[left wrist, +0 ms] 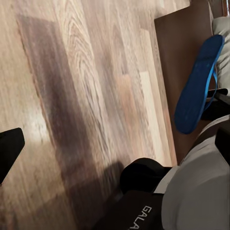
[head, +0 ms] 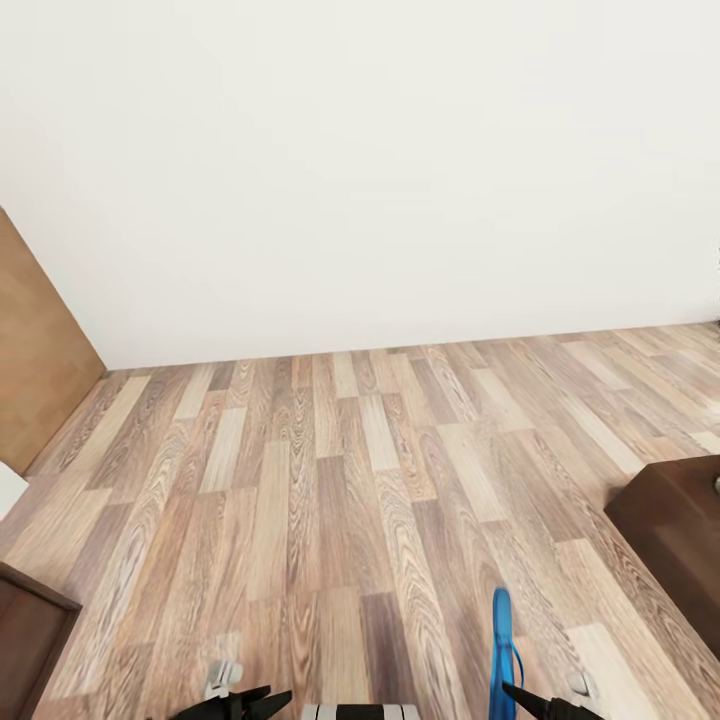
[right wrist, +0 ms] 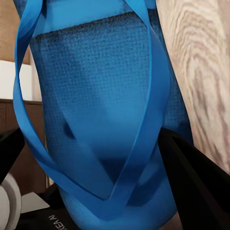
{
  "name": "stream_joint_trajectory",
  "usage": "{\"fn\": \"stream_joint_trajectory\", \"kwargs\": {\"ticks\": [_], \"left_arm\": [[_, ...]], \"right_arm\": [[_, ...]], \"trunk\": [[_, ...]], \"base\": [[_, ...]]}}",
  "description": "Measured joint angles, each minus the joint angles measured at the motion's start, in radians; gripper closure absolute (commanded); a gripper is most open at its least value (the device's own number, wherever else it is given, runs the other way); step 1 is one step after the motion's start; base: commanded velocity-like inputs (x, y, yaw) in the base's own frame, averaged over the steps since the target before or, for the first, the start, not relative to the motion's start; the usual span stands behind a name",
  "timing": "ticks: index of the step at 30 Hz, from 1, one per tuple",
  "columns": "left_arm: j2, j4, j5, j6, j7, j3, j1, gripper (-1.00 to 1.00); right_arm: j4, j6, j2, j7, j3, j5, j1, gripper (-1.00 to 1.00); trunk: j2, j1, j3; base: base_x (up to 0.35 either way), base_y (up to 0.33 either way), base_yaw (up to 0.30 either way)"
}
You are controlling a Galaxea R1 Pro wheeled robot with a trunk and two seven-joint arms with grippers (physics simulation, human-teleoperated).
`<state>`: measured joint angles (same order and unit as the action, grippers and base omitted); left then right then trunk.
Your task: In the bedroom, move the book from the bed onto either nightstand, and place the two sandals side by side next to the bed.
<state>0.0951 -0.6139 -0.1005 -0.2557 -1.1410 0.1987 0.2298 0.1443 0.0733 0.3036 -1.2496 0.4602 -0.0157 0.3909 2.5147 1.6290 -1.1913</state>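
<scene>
My right gripper (right wrist: pixel 100 163) is shut on one bright blue sandal (right wrist: pixel 100 96), a black finger (right wrist: pixel 191 182) on each side of its sole and thong straps. In the head view the sandal (head: pixel 503 650) stands on edge above the floor at the bottom right, over the right gripper (head: pixel 530 695). The left wrist view shows the same sandal (left wrist: pixel 196 86) in front of a dark brown wooden panel (left wrist: pixel 182 57). My left gripper (head: pixel 250 700) hangs low at the bottom left, open, with one finger (left wrist: pixel 9 151) over bare floor. The book and the nightstand are out of view.
Wood-plank floor (head: pixel 330 480) runs to a plain white wall (head: pixel 360 180). A brown door (head: pixel 35 370) stands at the left, with a dark wooden corner (head: pixel 30 620) below it. A dark brown wooden block (head: pixel 670 540) juts in from the right.
</scene>
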Motion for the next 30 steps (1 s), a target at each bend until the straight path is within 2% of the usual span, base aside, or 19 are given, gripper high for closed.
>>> {"fn": "stream_joint_trajectory", "kwargs": {"ticks": [30], "left_arm": [[0.002,0.000,0.000,0.001,0.001,-0.003,0.000,-1.00]], "right_arm": [[0.000,-0.001,0.000,0.001,0.000,0.000,0.000,1.00]], "trunk": [[-0.007,-0.013,0.116]], "base": [[0.000,0.000,0.000]]}}
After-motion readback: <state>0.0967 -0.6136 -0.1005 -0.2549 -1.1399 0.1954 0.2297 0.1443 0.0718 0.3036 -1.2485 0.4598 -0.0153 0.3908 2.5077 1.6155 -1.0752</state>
